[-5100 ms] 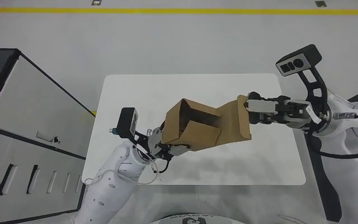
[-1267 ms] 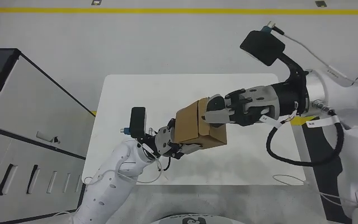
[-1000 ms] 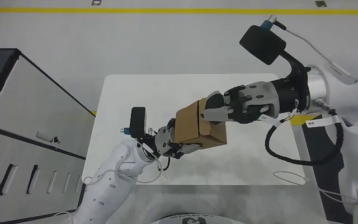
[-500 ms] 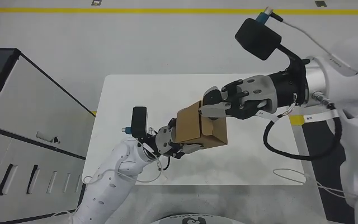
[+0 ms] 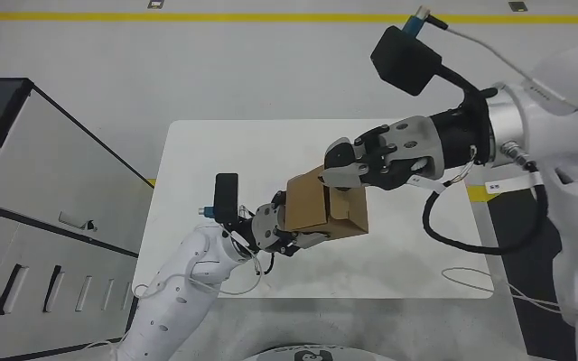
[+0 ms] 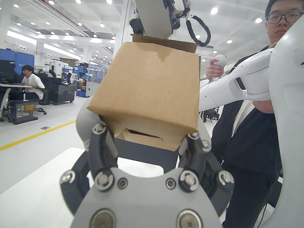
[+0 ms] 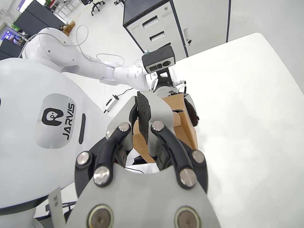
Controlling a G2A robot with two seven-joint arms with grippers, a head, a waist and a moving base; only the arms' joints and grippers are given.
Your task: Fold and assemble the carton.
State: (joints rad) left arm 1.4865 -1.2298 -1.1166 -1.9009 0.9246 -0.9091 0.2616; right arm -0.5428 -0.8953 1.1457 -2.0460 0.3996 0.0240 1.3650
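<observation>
Broadly, the white table [image 5: 406,262] lay under everything, and the brown carton [image 5: 316,203] was held up off it, over its middle, between the two arms. The carton was already formed into a box. Its long axis ran from the left gripper [image 6: 142,126] toward the right gripper [image 5: 341,168], roughly across the table. That line is what the coming move seems to turn on: the left arm had the near end, so the far end was the one open to work. The right arm was much the nearer to that end.

The left arm reached in low from the robot's side. Its fingers [image 6: 82,119] were pressed against the two opposite sides of the carton's near end and carried it. The right arm came in from the opposite side, wrist raised, with its gripper angled down over the carton's far top edge. Its fingers were nearly closed together, over that edge, and I could not tell whether the pads actually pressed on the cardboard.

In the left wrist view a narrow flap [image 6: 163,43] stood up a little at the far end, just under the right gripper. It probably still needed pushing flat. The near end's flaps looked tucked, with a thin slot [image 6: 142,134] showing.
</observation>
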